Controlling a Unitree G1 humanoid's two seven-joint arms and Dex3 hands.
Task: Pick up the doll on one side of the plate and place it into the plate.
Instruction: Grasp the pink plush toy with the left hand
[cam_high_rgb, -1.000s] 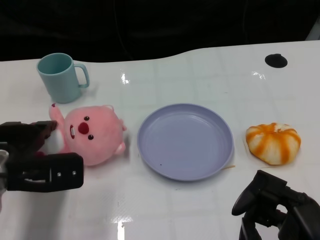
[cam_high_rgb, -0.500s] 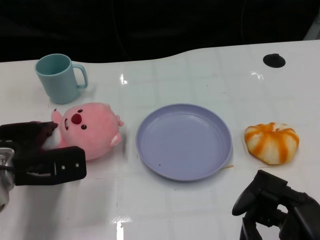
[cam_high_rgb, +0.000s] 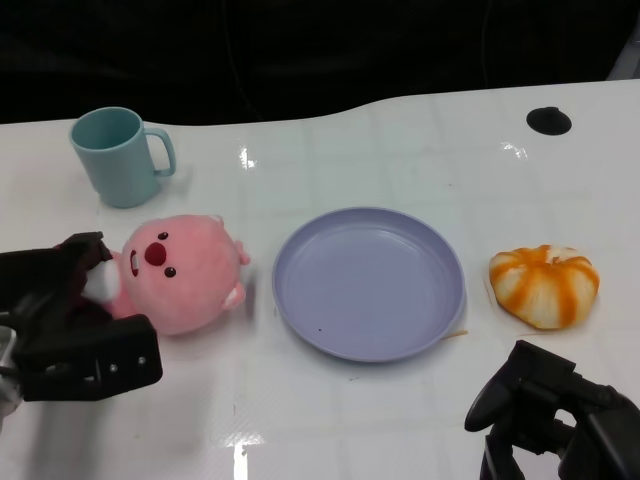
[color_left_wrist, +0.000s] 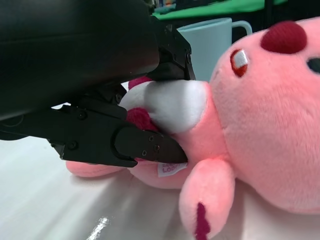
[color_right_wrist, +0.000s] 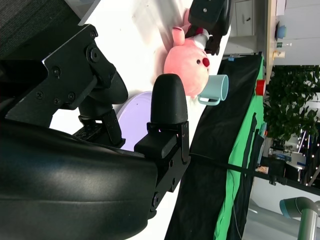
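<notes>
Upper left, your mug (cam_high_rgb: 118, 155) looks smooth matt plastic; the doll (cam_high_rgb: 182, 272) is fuzzy plush; the bench (cam_high_rgb: 400, 140) is glossy white.

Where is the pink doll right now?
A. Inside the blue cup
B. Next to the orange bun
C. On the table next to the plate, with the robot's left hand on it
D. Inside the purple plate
C. The pink doll lies on the white table just outside the empty plate, and the left hand grips its white belly.
</notes>
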